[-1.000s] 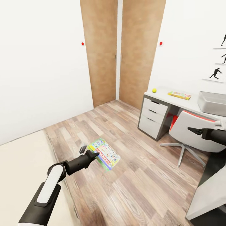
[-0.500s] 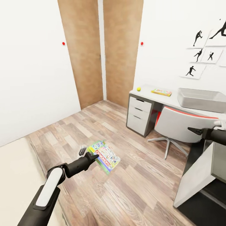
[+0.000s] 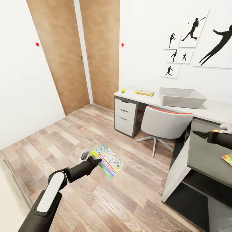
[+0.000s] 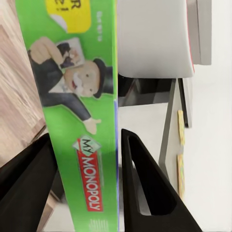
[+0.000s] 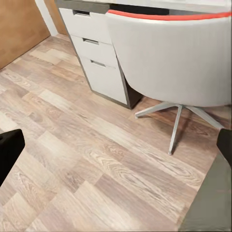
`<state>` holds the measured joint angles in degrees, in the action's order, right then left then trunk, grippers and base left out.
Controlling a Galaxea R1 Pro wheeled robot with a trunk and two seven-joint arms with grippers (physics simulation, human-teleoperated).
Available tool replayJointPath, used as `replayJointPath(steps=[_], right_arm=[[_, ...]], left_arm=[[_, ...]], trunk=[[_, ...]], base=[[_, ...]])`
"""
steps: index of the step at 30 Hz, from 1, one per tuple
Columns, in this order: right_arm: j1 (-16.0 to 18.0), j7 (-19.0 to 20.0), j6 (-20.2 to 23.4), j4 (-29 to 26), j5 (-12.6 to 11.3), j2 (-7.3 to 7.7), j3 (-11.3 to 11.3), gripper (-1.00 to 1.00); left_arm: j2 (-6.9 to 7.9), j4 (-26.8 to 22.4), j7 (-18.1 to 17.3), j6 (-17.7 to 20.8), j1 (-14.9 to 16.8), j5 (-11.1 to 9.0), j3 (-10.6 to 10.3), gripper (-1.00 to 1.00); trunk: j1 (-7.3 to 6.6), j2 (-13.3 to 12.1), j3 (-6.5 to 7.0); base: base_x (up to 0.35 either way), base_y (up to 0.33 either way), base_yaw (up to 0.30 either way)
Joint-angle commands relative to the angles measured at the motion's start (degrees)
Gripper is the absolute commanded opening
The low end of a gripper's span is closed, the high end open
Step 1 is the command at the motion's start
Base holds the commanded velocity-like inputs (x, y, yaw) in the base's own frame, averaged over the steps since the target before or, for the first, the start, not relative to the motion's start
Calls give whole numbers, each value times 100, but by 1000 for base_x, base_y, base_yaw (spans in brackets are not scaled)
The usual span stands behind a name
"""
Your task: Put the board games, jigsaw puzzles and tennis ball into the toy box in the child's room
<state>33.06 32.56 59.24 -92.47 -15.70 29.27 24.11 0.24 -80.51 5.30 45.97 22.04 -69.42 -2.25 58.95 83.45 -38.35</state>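
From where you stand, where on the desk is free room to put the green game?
The pale desk top looks bare beside the toy box, on its corner side. The toy box itself appears empty. The far end is more crowded: tennis ball and yellow board game. The left claw holds the green board game.

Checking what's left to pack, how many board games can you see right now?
2: one green-edged game held in the left claw, one yellow game on the desk. Others may be hidden.
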Motion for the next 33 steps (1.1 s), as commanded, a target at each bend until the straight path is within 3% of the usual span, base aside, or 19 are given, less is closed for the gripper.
replayJointPath(steps=[1, 7, 26, 33], right_arm=[[7, 47, 26, 0, 33, -1, 6, 100], [7, 64, 18, 0, 32, -1, 16, 100], [7, 83, -70, 1, 32, 3, 23, 100], [3, 84, -72, 1, 32, 2, 23, 100]], left_arm=[[2, -9, 56, 9, 2, -88, -3, -100], [2, -9, 52, 17, 2, -97, 3, -100], [2, -9, 50, 25, 2, -98, 3, -100], [7, -15, -23, 26, 2, -99, 5, -100]], trunk=[[0, 3, -5], [0, 3, -5], [0, 3, -5], [0, 3, -5]], base=[[0, -30, -296], [2, -9, -149], [57, -54, -5], [223, -69, 0]])
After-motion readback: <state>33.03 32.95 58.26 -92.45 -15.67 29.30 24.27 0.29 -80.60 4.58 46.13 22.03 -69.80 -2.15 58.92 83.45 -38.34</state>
